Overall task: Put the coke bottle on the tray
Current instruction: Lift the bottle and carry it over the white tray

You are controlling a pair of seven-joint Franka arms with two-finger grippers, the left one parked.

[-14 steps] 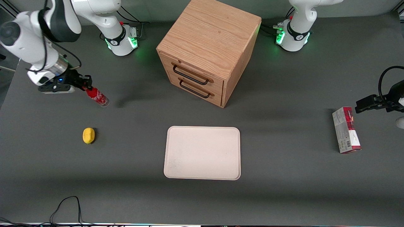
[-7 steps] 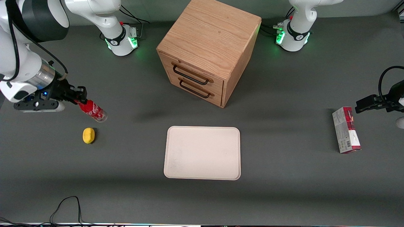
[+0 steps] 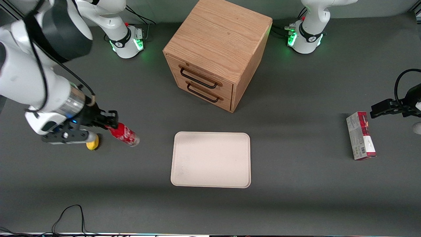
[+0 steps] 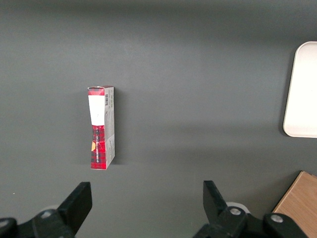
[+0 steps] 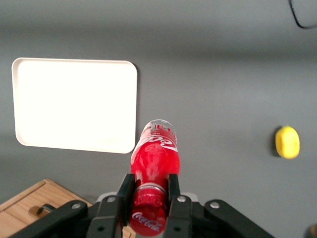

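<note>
front view: bottle hanging in the grip, short of the tray

front view is showing the gripper (image 3: pixel 110 126) of the working arm hanging above the table, toward the working arm's end, with its fingers pinching the neck of the coke bottle (image 3: pixel 124 135) just below the red cap. the bottle is hanging off the table with its clear base pointing away from the fingers, tilting toward the tray (image 3: pixel 210 160). the bottle is sitting apart from the tray, with a strip of bare grey table (image 3: pixel 296 204) showing between them. a yellow lemon (image 3: pixel 92 144) is lying on the table just beside the gripper, partly covered by the gripper body.

the tray is lying flat near the middle of the table, nearer to the front camera than the wooden drawer cabinet (image 3: pixel 217 52), and it is carrying nothing. the cabinet is standing with both drawers closed, its two dark handles turning toward the tray's side. a red-and-grey carton box (image 3: pixel 360 135) is lying well apart, toward the parked arm's end of the table.

the right wrist view is showing the two fingers (image 5: pixel 124 191) pressing on either side of the bottle neck, the white script logo running along the red body, and the bottle base appearing just beside one corner of the tray rim (image 5: pixel 130 146). the lemon is lying well apart from the bottle there.
</note>
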